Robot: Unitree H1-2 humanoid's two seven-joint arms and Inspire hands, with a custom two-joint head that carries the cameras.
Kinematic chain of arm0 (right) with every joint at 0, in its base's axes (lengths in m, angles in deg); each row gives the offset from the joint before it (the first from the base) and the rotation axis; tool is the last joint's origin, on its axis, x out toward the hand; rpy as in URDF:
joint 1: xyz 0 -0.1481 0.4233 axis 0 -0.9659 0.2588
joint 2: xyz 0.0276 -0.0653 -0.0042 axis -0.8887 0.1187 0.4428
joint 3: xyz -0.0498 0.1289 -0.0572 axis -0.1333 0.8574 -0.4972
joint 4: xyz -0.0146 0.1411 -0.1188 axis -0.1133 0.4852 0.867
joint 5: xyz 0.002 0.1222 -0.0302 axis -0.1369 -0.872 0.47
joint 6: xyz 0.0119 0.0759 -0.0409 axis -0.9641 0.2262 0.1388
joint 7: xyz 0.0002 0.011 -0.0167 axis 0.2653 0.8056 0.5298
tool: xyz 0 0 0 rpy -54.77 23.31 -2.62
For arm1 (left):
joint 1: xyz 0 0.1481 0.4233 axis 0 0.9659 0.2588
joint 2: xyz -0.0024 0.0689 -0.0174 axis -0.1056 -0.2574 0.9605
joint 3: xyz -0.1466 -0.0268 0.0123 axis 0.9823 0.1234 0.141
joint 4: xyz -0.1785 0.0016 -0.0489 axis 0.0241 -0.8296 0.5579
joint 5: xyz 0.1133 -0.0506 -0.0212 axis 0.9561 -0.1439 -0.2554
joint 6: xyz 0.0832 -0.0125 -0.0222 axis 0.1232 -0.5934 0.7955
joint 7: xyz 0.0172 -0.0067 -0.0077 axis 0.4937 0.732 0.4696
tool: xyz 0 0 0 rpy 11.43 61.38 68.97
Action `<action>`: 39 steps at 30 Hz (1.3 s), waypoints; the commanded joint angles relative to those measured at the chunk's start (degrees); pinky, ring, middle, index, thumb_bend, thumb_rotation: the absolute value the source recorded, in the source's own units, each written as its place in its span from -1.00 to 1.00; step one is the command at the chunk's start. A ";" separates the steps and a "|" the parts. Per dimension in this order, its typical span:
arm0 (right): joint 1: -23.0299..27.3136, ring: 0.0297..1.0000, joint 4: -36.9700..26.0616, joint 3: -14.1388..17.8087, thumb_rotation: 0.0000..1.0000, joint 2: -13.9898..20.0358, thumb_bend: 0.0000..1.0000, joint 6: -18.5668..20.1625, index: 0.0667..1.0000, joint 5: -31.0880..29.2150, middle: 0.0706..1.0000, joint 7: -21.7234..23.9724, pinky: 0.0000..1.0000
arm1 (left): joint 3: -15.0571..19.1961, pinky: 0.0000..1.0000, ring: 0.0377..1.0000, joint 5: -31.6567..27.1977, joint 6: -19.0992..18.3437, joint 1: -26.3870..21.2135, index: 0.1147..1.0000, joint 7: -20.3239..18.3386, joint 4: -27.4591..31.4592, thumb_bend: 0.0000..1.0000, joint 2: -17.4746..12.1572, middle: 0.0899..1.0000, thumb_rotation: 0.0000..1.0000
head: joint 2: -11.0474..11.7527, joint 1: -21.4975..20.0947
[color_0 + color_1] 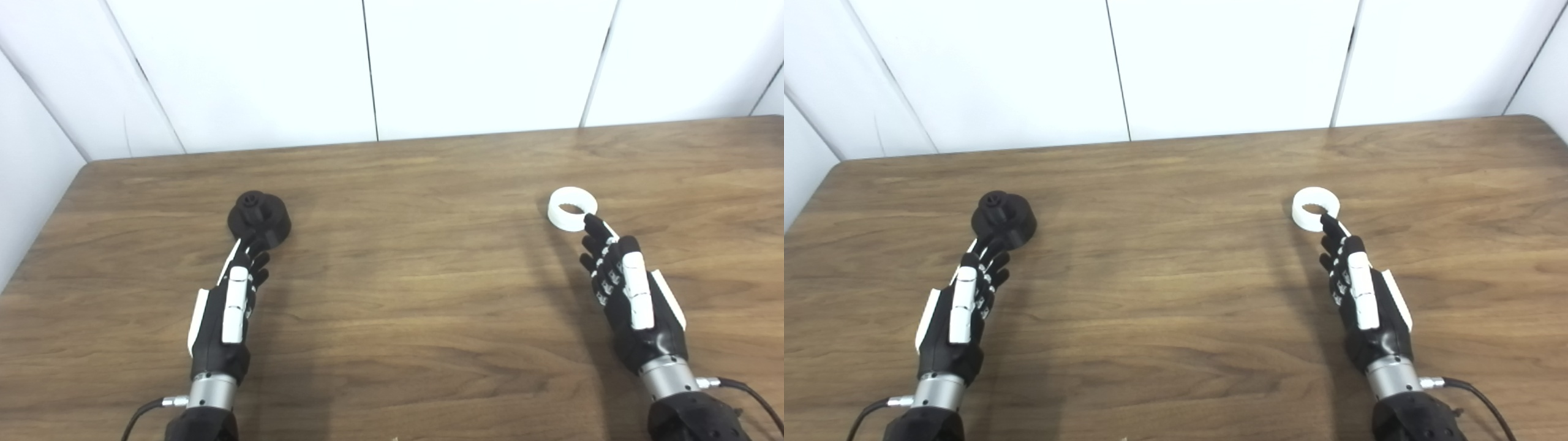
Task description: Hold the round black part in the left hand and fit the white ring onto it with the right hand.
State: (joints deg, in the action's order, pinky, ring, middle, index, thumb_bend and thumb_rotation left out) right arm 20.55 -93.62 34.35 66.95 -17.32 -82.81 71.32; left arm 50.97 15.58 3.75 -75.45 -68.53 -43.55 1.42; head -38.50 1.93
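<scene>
Black part, white ring, well apart, wooden table

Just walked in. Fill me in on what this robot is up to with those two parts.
It is starting an assembly job. The round black part and the white ring both lie on the wooden table, far apart. The left hand reaches toward the black part, fingertips at its near edge; the right hand reaches toward the ring, fingertips at its rim. Neither hand has closed on anything, and nothing is lifted or fitted together.
</scene>
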 commanded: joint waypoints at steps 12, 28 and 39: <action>1.63 0.98 -2.11 0.36 1.00 -1.51 0.11 -0.78 0.83 -0.20 0.95 0.38 0.98 | -0.16 0.88 0.87 0.65 0.35 1.88 0.91 0.72 3.22 0.02 1.91 0.90 1.00 | -0.19 0.00; 2.13 0.99 0.63 0.11 1.00 -2.42 0.11 -2.39 0.84 -0.19 0.95 0.42 0.97 | 2.01 0.76 0.90 19.57 -6.54 -3.23 0.85 -3.26 10.34 0.65 -13.22 0.94 -0.31 | 0.74 2.43; 2.72 0.96 2.56 0.24 1.00 -2.41 0.23 -2.89 0.79 0.46 0.93 0.13 0.86 | 1.62 0.82 1.00 30.12 -10.52 -9.31 0.72 -9.59 10.08 0.93 -24.65 1.00 -0.69 | 1.39 3.30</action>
State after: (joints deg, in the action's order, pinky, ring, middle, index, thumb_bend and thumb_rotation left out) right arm 21.40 -90.42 34.10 66.58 -18.57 -82.20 71.30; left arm 52.18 43.42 -7.82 -82.50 -78.52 -33.88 -21.50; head -37.09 5.19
